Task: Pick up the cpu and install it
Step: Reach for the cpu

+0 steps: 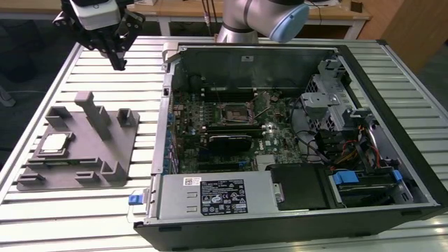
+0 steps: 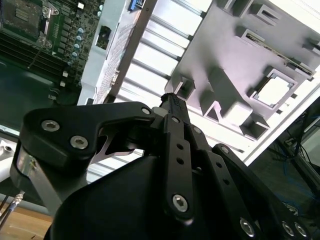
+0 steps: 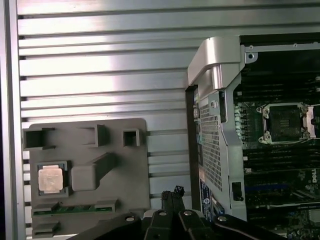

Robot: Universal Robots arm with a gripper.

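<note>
The tool hangs above the slatted surface, fingers pressed together on nothing; the cpu lies in a recess of the grey fixture, well apart from the tool, beside the open computer case.

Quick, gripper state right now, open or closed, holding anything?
Gripper: closed, holding nothing; the flat silver square cpu lies in the grey plastic fixture.

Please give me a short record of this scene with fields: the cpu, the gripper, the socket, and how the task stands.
cpu: small square silver-topped chip, lying in a recess of the grey plastic fixture block
gripper: black gripper above the slatted metal table, fingers shut, empty
socket: black square socket inside the open black computer case, no chip in it
task: chip not yet picked up
</note>
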